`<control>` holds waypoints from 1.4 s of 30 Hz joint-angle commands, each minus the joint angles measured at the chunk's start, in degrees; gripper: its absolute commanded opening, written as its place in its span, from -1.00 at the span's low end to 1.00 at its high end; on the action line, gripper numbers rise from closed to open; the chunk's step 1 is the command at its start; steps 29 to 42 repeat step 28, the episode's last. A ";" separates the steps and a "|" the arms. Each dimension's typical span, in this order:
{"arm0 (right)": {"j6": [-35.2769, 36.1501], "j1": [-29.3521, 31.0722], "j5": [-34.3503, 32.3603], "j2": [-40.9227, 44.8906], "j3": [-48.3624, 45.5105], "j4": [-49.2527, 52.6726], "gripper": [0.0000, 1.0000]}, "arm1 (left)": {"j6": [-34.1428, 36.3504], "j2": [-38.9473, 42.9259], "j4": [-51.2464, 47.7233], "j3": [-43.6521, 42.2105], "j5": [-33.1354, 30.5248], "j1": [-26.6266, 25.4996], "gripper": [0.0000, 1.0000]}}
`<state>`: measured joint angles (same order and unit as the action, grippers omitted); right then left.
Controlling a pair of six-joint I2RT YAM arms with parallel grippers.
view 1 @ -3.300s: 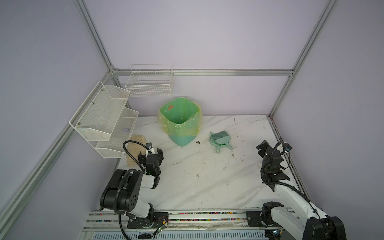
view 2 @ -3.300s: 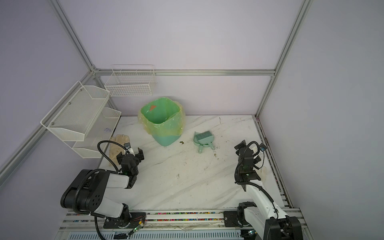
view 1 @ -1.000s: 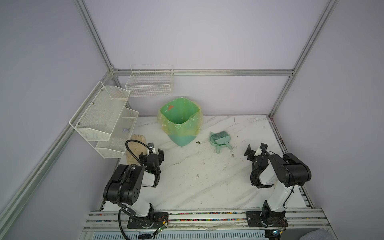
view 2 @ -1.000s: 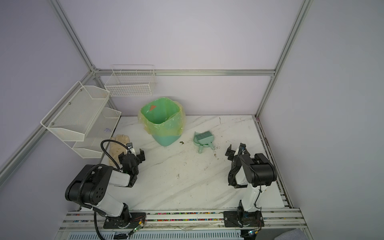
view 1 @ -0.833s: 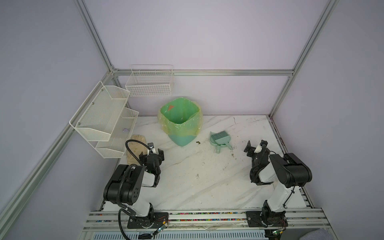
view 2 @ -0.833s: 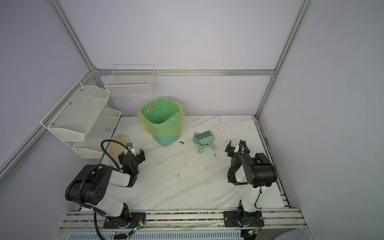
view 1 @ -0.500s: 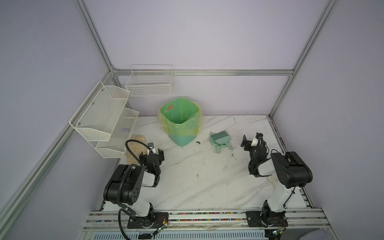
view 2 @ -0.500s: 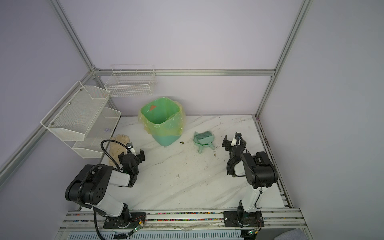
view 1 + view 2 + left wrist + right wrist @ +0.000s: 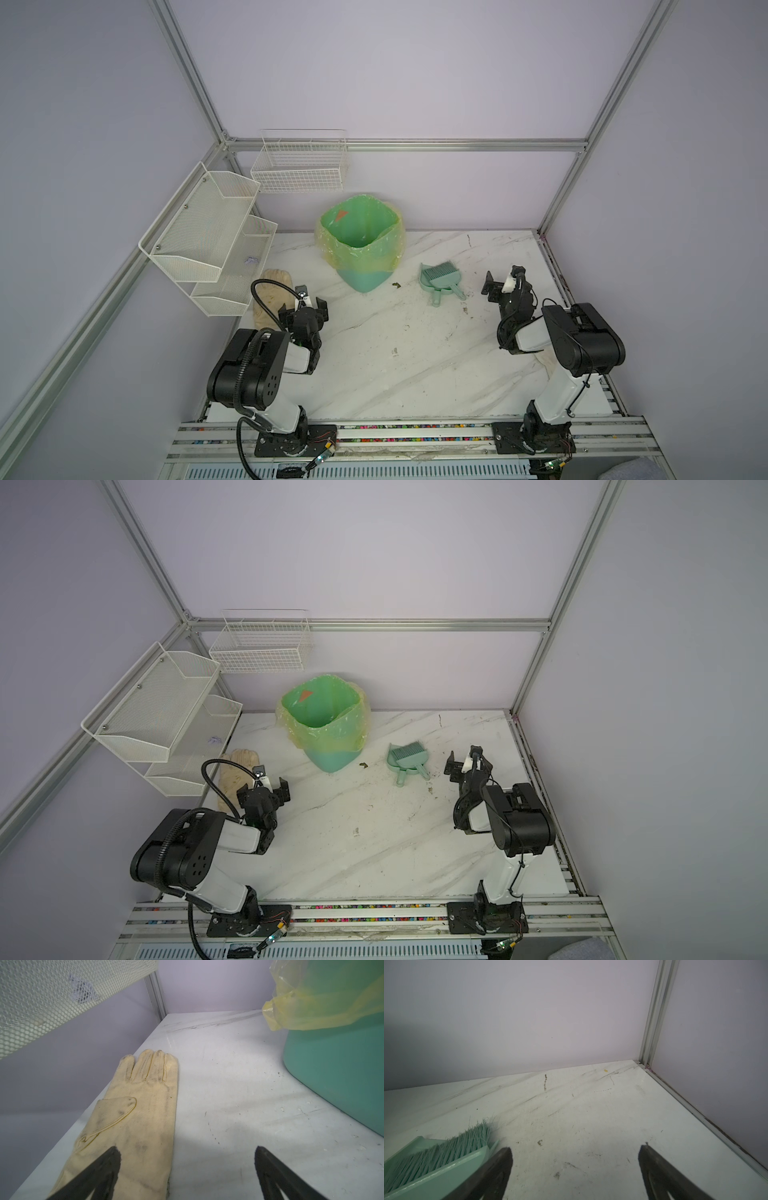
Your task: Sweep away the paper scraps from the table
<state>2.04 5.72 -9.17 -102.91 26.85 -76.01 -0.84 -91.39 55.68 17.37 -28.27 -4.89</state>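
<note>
Hovering just right of the brush (image 9: 439,275) nested in its dustpan (image 9: 432,286), your right gripper (image 9: 503,286) has spread, empty jaws; small scraps (image 9: 396,285) dot the bench (image 9: 415,374), so grasp the brush handle.

The right arm brought its elbow forward from the front edge and swung its gripper (image 9: 503,282) forward across the bench (image 9: 415,353), ending just beside the dustpan (image 9: 438,279) and brush (image 9: 437,274), nearer the back wall, jaws spread apart.
</note>
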 commanded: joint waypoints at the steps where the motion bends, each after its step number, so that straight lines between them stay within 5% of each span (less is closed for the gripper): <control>1: 1.21 -0.27 0.10 0.87 -0.11 -0.73 0.95 | -0.30 0.47 3.03 3.21 0.21 0.41 0.99; 42: 1.33 -0.44 0.80 0.89 -0.04 -0.59 0.95 | -0.28 0.43 3.03 3.18 0.13 0.40 1.00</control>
